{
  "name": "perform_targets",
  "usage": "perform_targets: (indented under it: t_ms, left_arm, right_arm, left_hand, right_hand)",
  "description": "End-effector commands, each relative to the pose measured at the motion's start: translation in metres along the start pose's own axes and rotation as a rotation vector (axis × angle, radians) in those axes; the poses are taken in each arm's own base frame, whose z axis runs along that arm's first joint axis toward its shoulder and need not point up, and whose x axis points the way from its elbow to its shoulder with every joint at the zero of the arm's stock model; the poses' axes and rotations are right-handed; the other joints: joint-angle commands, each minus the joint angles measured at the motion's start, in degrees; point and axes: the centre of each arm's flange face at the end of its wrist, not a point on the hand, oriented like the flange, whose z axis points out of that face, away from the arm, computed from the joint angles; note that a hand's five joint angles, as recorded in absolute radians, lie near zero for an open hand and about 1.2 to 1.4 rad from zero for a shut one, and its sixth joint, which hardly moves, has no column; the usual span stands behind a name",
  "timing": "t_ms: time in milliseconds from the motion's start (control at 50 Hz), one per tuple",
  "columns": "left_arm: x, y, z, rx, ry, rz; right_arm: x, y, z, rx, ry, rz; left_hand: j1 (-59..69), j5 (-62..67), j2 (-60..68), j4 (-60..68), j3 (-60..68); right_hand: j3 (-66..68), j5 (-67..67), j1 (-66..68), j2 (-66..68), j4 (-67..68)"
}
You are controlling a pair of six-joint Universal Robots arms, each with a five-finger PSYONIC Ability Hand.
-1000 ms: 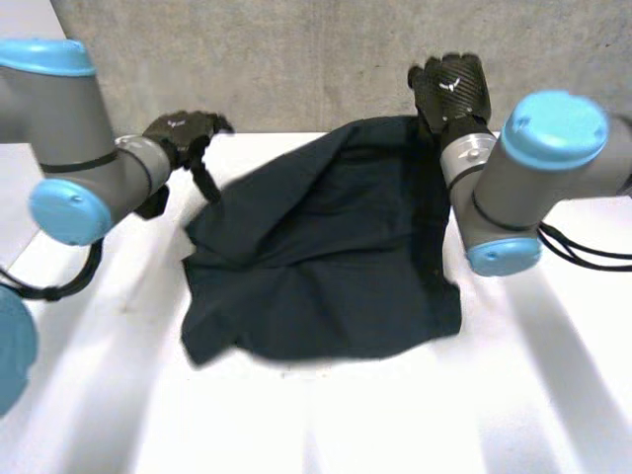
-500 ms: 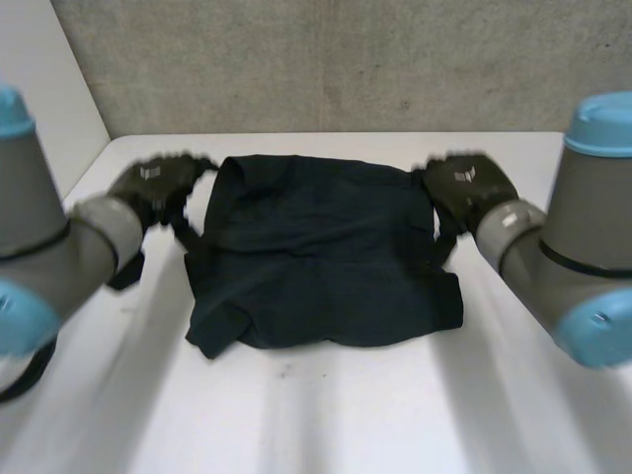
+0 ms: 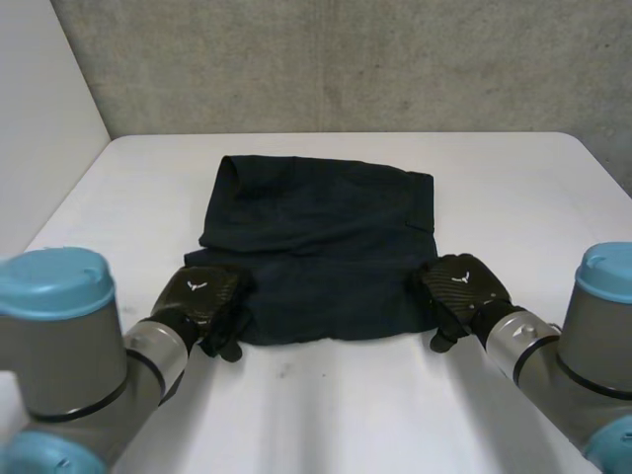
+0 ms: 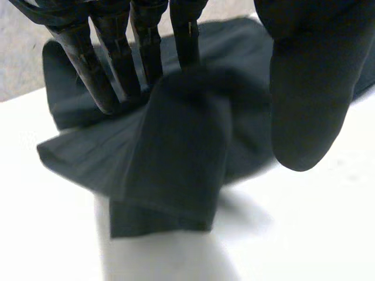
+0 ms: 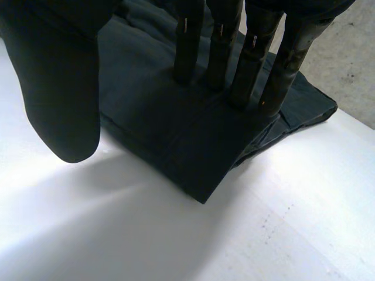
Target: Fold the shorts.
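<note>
The dark navy shorts (image 3: 321,237) lie flat in a folded rectangle on the white table (image 3: 346,415). My left hand (image 3: 202,301) rests at their near left corner. In the left wrist view its straight fingers (image 4: 146,52) press down on the cloth (image 4: 176,152), and the thumb (image 4: 310,88) hangs free beside it. My right hand (image 3: 459,291) is at the near right corner. There its straight fingers (image 5: 249,64) stand on the cloth (image 5: 187,140), near the corner, with the thumb (image 5: 58,88) apart over the bare table. Neither hand pinches the cloth.
A grey wall (image 3: 346,59) rises behind the table's far edge and a white panel (image 3: 39,128) stands at the left. Bare table surrounds the shorts, with wide room in front of them and to the right.
The shorts, lifted at the far right a second ago, now lie flat. Both hands have come from the far side down to the near corners.
</note>
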Motion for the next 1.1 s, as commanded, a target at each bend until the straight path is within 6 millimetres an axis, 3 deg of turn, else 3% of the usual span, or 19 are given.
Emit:
perform_targets:
  t_ms: [20,200,320,360,500,600,680,760,840,940,1040,1100]
  left_arm:
    - [-0.01,0.011,0.028,-0.049,-0.101,0.016]
    - [-0.019,0.006,0.037,-0.02,-0.125,0.043]
    - [-0.019,0.004,0.038,0.001,-0.126,0.07]
    - [-0.02,0.002,0.039,0.009,-0.129,0.078]
    - [-0.024,-0.01,0.036,0.039,-0.14,0.087]
    - [-0.033,-0.035,0.02,0.096,-0.167,0.161]
    - [-0.043,-0.044,0.013,0.093,-0.18,0.216]
    - [-0.048,-0.038,0.01,0.044,-0.154,0.239]
    - [-0.04,-0.024,0.001,-0.033,-0.087,0.244]
    - [-0.035,-0.033,-0.023,-0.066,-0.061,0.233]
    - [-0.03,-0.06,-0.057,-0.027,-0.054,0.242]
    - [-0.027,-0.08,-0.081,0.039,-0.057,0.253]
  right_arm:
    - [0.004,0.009,0.025,0.018,0.013,-0.021]
    - [0.012,0.007,0.035,0.032,0.062,-0.067]
    - [0.015,0.006,0.043,0.062,0.078,-0.079]
    - [0.016,0.007,0.047,0.065,0.079,-0.081]
    - [0.023,-0.006,0.046,0.07,0.103,-0.095]
    - [0.028,-0.036,0.022,0.072,0.106,-0.099]
    - [0.03,-0.06,0.0,0.056,0.098,-0.1]
    - [0.024,-0.061,-0.012,-0.023,0.054,-0.084]
    - [0.018,-0.056,-0.019,-0.093,0.017,-0.081]
    - [0.018,-0.061,-0.027,-0.108,0.016,-0.123]
    - [0.029,-0.108,-0.062,0.007,0.081,-0.201]
    - [0.029,-0.126,-0.081,0.044,0.098,-0.224]
  left_hand:
    - [9.1,8.7,8.9,8.8,8.9]
    - [35.3,34.9,35.2,35.0,35.1]
    - [44.9,44.5,44.8,44.6,44.7]
    - [52.6,52.2,52.5,52.3,52.4]
    - [56.5,56.1,56.4,56.2,56.3]
    - [56.5,56.1,56.4,56.2,56.3]
    - [56.5,56.1,56.4,56.2,56.3]
    - [56.5,56.1,56.4,56.2,56.3]
    - [56.5,56.1,56.4,56.2,56.3]
    - [56.5,56.1,56.4,56.2,56.3]
    - [56.5,56.1,56.4,56.2,56.3]
    - [56.5,56.1,56.4,56.2,56.3]
  right_hand:
    - [10.8,12.0,15.4,11.0,11.1]
    - [26.8,28.0,31.4,27.0,27.1]
    - [38.3,39.4,42.8,38.4,38.5]
    - [50.6,51.8,55.2,50.8,50.9]
    - [50.7,51.8,55.2,50.8,50.9]
    - [50.7,51.8,55.2,50.8,50.9]
    - [50.7,51.8,55.2,50.8,50.9]
    - [50.7,51.8,55.2,50.8,50.9]
    - [50.7,51.8,55.2,50.8,50.9]
    - [50.7,51.8,55.2,50.8,50.9]
    - [50.7,51.8,55.2,50.8,50.9]
    - [50.7,51.8,55.2,50.8,50.9]
